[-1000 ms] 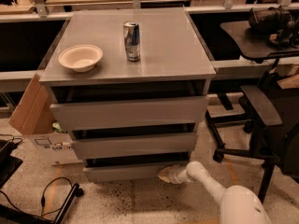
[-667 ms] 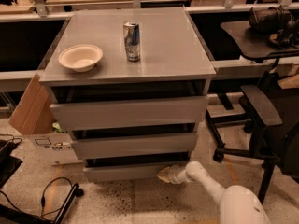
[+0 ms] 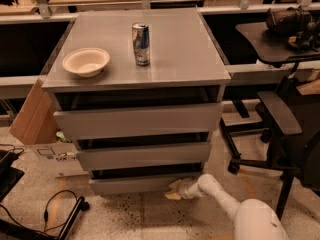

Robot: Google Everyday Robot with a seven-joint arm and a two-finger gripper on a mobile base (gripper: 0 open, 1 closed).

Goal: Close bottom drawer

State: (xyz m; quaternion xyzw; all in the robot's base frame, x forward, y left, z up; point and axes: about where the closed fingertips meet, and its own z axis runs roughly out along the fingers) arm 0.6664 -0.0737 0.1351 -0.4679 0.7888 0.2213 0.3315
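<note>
The bottom drawer [image 3: 132,185] front lies just left of the low hand [image 3: 173,189]. The hand is spread.

Hand [image 3: 173,190] low at right end of bottom drawer [image 3: 135,184]; tip overlaps drawer front in view, contact not discernible.
Bottom drawer interior hidden under middle drawer [image 3: 142,155].
Arm [image 3: 240,214] cut off by bottom edge.
Chair [image 3: 280,119] cut off at right edge.
Cardboard box [image 3: 30,116] partly hidden behind drawer unit [image 3: 185,59].
Can [image 3: 141,44] label unreadable.
Cable [image 3: 50,209] cut off at lower left corner.
</note>
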